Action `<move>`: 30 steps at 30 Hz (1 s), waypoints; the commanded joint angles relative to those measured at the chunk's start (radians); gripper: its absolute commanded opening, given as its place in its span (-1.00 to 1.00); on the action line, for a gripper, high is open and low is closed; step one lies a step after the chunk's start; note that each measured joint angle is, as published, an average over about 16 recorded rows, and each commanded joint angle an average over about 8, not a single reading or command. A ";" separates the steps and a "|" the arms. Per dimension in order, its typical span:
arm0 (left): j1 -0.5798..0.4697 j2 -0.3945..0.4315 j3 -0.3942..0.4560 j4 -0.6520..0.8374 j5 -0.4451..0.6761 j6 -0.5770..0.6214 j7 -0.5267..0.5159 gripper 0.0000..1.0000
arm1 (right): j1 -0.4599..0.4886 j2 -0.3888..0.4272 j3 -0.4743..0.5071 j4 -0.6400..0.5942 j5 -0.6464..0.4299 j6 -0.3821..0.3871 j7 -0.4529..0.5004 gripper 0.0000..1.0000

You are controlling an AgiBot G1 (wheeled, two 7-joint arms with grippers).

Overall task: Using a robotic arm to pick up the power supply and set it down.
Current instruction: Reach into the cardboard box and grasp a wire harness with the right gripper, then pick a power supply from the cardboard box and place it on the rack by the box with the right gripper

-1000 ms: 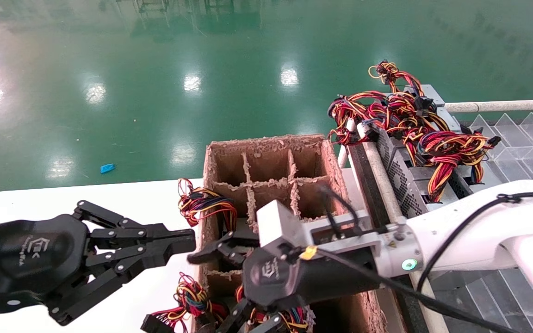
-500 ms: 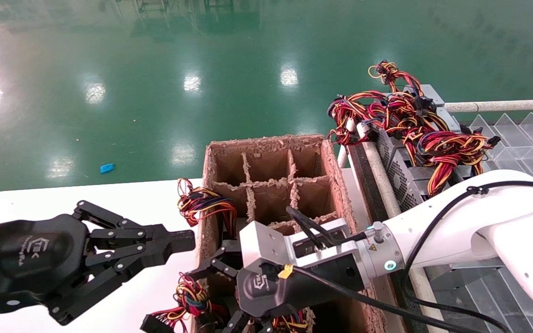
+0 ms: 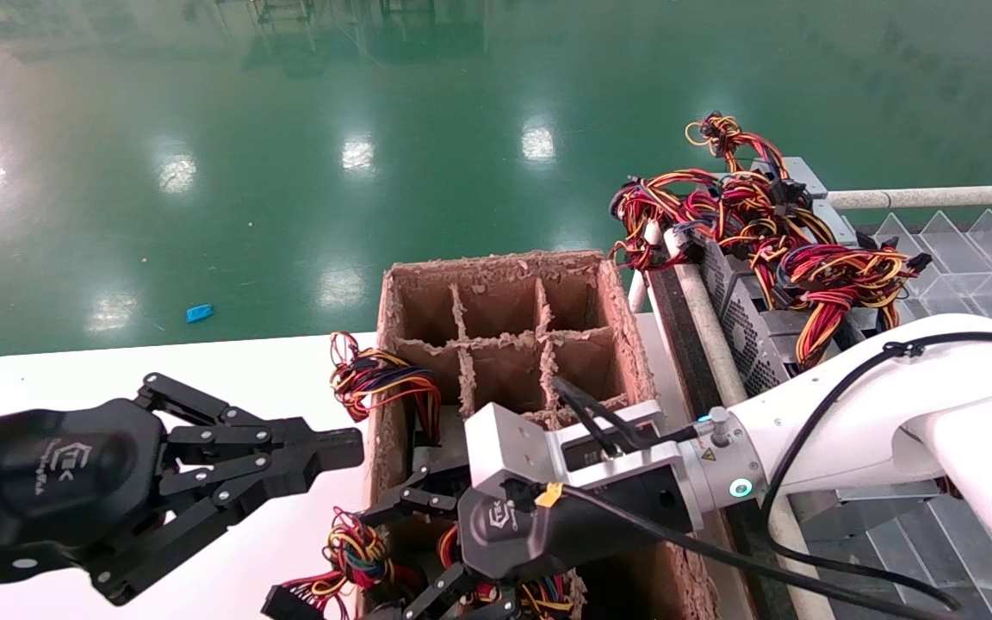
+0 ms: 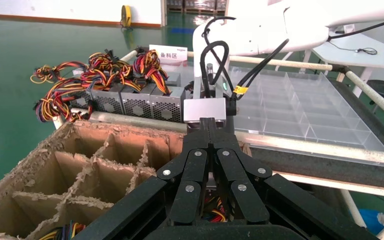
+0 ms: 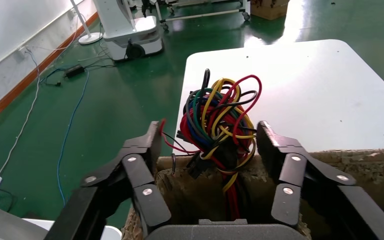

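The white robotic arm reaches in from the right over the near end of a brown cardboard divider box. Its black right gripper is open, tips low at the box's left wall. A red, yellow, blue and black wire bundle rises from a compartment between the right gripper's fingers without touching them; that power supply's grey body is hidden in the box. My left gripper hangs shut and empty over the white table, left of the box.
A row of grey vented power supplies with tangled wires lies on the rack right of the box, also seen as grey boxes. Clear divided trays sit beyond. Another wire bundle drapes over the box's left wall. Far compartments look empty.
The right arm has dropped lower onto the near compartments, its gripper now down at the box wall around the wires. The left gripper has not moved.
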 commanded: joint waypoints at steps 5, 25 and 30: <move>0.000 0.000 0.000 0.000 0.000 0.000 0.000 -1.00 | 0.007 0.005 -0.035 0.005 0.027 0.001 -0.002 -1.00; 0.000 0.000 0.000 0.000 0.000 0.000 0.000 -1.00 | 0.045 0.023 -0.102 -0.002 0.148 0.003 0.014 -1.00; 0.000 0.000 0.000 0.000 0.000 0.000 0.000 -1.00 | 0.058 0.037 -0.098 -0.001 0.200 0.005 0.022 -1.00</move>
